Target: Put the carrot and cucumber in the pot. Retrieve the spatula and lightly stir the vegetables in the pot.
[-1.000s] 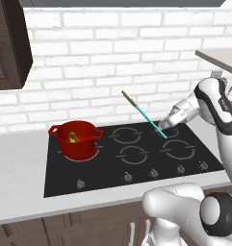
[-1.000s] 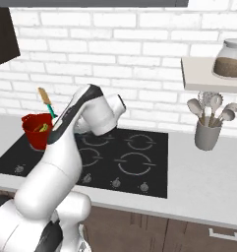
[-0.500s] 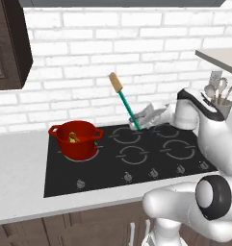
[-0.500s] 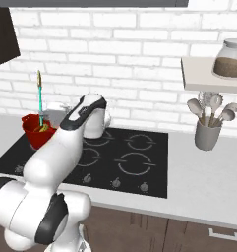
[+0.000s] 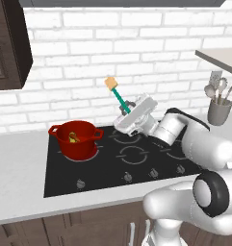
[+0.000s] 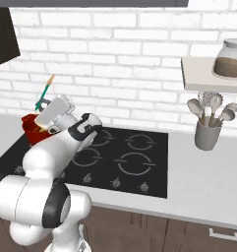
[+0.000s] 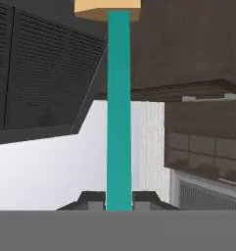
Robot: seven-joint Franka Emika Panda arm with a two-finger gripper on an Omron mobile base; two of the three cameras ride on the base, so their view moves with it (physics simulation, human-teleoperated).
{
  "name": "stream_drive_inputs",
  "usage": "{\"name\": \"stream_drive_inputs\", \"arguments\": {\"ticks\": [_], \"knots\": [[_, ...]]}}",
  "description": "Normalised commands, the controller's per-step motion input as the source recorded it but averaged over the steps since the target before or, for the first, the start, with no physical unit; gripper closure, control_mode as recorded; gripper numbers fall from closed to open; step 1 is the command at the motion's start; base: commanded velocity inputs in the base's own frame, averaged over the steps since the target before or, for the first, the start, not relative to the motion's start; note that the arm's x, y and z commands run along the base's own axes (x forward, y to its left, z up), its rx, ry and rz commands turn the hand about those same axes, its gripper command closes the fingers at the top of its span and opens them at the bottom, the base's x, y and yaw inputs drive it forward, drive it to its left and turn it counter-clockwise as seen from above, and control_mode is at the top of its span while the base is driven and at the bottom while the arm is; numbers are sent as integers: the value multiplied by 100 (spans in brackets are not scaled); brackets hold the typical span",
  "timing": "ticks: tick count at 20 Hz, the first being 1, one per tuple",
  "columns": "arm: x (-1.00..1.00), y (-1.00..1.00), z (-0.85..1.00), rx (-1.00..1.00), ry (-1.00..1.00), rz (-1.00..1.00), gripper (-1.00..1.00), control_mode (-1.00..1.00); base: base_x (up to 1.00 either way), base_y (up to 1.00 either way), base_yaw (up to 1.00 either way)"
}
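The red pot stands on the left burner of the black hob. Inside it a small orange and yellowish patch shows, the vegetables; carrot and cucumber are too small to tell apart. My gripper hovers right of the pot above the hob, shut on the teal handle of the spatula. The tan flat end points up and to the left. From the right, the spatula rises above the pot, which my arm partly hides. The hand view has the spatula clamped in the gripper.
A grey holder with metal spoons stands on the counter right of the hob. Above it a shelf carries a glass jar. A dark cabinet hangs at upper left. Knobs line the hob's front.
The arm has swung left across the hob toward the pot, carrying the spatula. The spatula's tan end stays up and has travelled left with the hand.
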Motion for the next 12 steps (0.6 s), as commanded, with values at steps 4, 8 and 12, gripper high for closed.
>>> {"name": "stream_drive_inputs", "arguments": {"ticks": [4,8,12], "knots": [[0,0,69,17,60,5,100,-100,0,0,0],[3,0,50,16,61,6,100,-100,0,0,0],[14,0,28,9,53,5,100,-100,0,0,0]]}}
